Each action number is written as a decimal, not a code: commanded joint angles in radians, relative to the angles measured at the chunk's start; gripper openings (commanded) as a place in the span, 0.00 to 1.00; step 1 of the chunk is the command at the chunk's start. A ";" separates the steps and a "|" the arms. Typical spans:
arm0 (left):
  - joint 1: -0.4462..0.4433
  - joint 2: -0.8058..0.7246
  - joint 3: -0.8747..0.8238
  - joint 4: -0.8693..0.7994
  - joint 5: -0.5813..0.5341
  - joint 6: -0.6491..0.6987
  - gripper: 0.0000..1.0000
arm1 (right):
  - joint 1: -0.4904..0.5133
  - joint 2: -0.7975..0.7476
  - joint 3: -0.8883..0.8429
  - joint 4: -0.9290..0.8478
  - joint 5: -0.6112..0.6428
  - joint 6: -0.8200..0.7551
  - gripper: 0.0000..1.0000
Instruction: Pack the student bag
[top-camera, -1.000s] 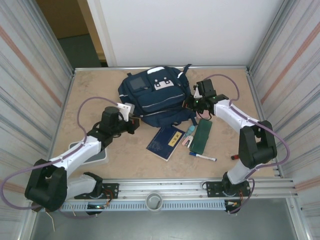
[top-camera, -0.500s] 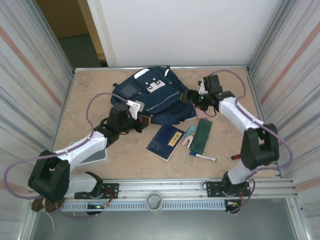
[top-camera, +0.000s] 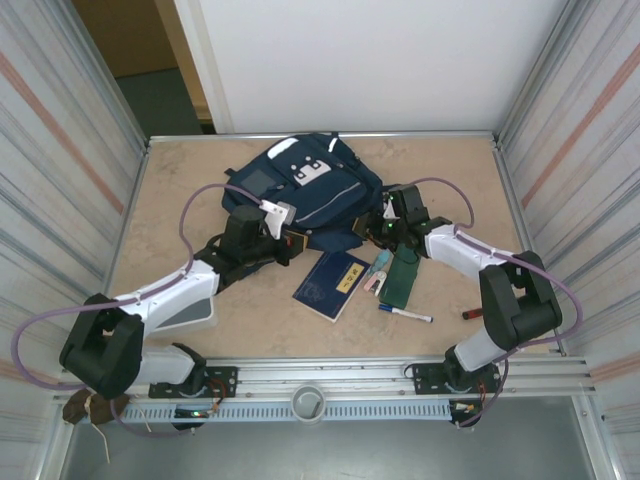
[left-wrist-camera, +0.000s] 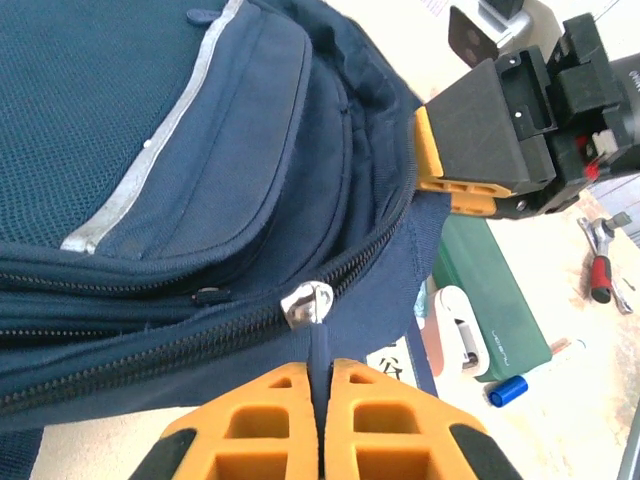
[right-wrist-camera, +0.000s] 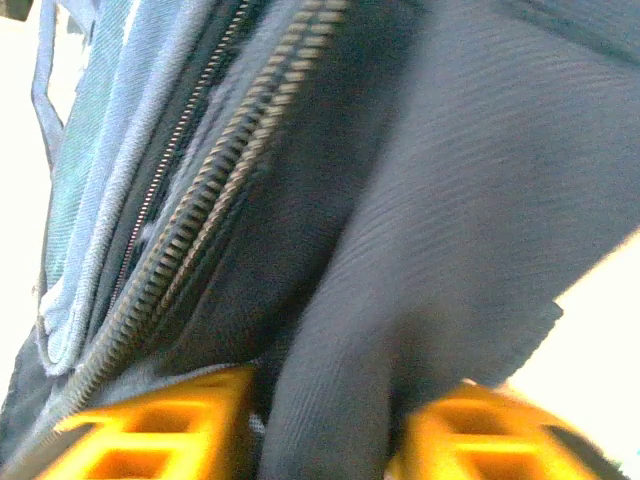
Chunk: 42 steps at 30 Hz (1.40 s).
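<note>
The navy student bag (top-camera: 305, 195) lies at the back middle of the table, white patches facing up. My left gripper (top-camera: 292, 245) sits at the bag's near edge and is shut on the blue zipper pull (left-wrist-camera: 320, 355) below the silver slider (left-wrist-camera: 306, 302). My right gripper (top-camera: 380, 226) is at the bag's right edge, closing on a thick fold of the bag's fabric (right-wrist-camera: 400, 300) beside a zipper track (right-wrist-camera: 200, 180). The right gripper's orange fingers (left-wrist-camera: 450, 170) press against the bag's edge in the left wrist view.
In front of the bag lie a navy book with a yellow label (top-camera: 330, 284), a green case (top-camera: 403, 275), a white and pink item (top-camera: 377, 272), a blue-capped marker (top-camera: 405, 315) and a red tool (top-camera: 470, 314). A white tray (top-camera: 190, 312) sits under my left arm.
Only the right gripper has come nearer. The right gripper dropped from the bag's upper right to its lower right corner; the left moved slightly right.
</note>
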 joint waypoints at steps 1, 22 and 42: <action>0.013 -0.063 -0.031 0.050 -0.031 0.020 0.00 | -0.042 -0.021 0.021 0.005 0.023 -0.022 0.17; 0.495 -0.061 -0.150 -0.001 -0.244 -0.152 0.44 | 0.071 0.081 0.185 -0.090 -0.058 -0.174 0.00; 0.094 0.298 0.377 -0.358 -0.290 0.473 0.89 | 0.130 0.233 0.263 -0.141 0.126 -0.239 0.61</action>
